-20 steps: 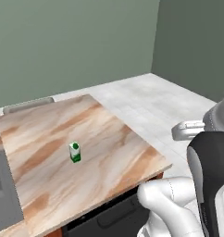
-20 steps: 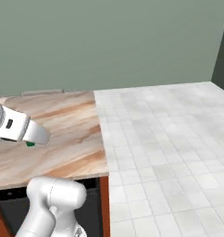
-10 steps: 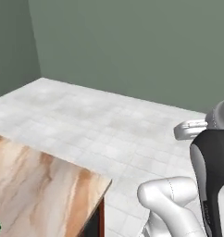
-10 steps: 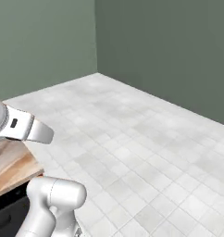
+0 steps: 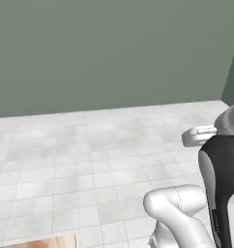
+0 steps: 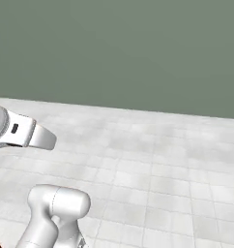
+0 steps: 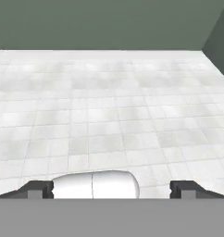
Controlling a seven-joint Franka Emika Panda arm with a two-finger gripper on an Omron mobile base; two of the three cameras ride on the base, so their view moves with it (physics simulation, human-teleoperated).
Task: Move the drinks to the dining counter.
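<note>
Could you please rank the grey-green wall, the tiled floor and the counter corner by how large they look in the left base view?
1. Tiled floor and grey-green wall: alike, unsure.
2. Counter corner: smallest.

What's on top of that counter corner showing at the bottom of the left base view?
Nothing can be seen on the marble counter corner; just a bare sliver shows above the frame edge. The rest of its top is cut off, so anything standing there is hidden.
</note>
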